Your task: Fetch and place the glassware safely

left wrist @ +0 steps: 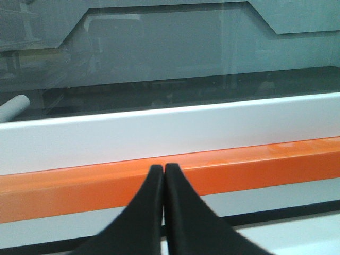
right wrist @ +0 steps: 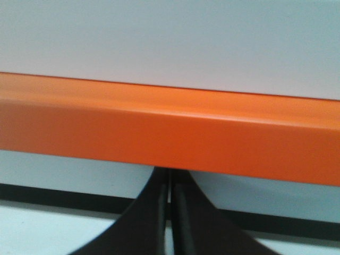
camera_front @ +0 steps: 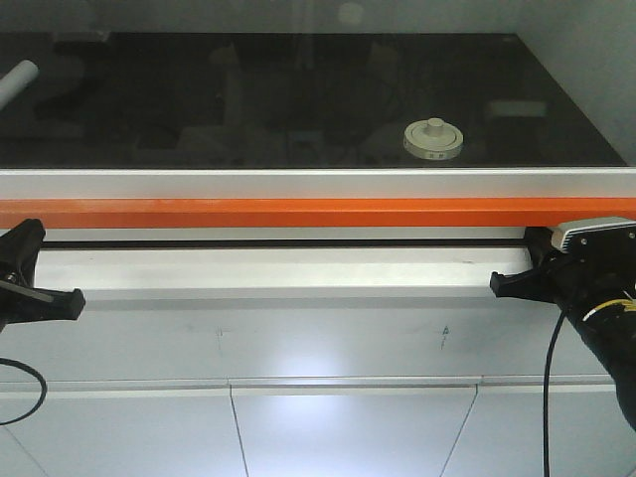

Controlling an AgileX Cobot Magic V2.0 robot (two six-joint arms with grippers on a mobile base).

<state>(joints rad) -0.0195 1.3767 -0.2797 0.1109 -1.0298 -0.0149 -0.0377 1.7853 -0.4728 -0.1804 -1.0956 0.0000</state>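
Your jar (camera_front: 433,139) sits on the black worktop (camera_front: 298,70), right of the middle and close to its front edge, just behind the white sill and the orange bar (camera_front: 298,212). It is well apart from the white tube (camera_front: 18,81) at the far left edge. From the front view you see mostly the cream lid and its small knob (camera_front: 435,125). The clear body beneath barely shows against the dark top, so judge its width from the lid. Expect it to be light, rigid, slick and breakable, and the lid probably only rests on it. Do not lift by the knob, or the lid may come away and leave the glass behind. Take it across the body below the lid rim with the fingers level and a gentle squeeze, and keep it upright. Both tools are below the bar on the near side, far from the jar: the left gripper (camera_front: 72,301) and the right gripper (camera_front: 502,283) each have their fingers pressed together and hold nothing. The right one is nearer and looks the natural choice, and it must spread wider than the lid first. Reflections over the worktop suggest a glass pane in front, though you cannot tell whether it blocks the reach.
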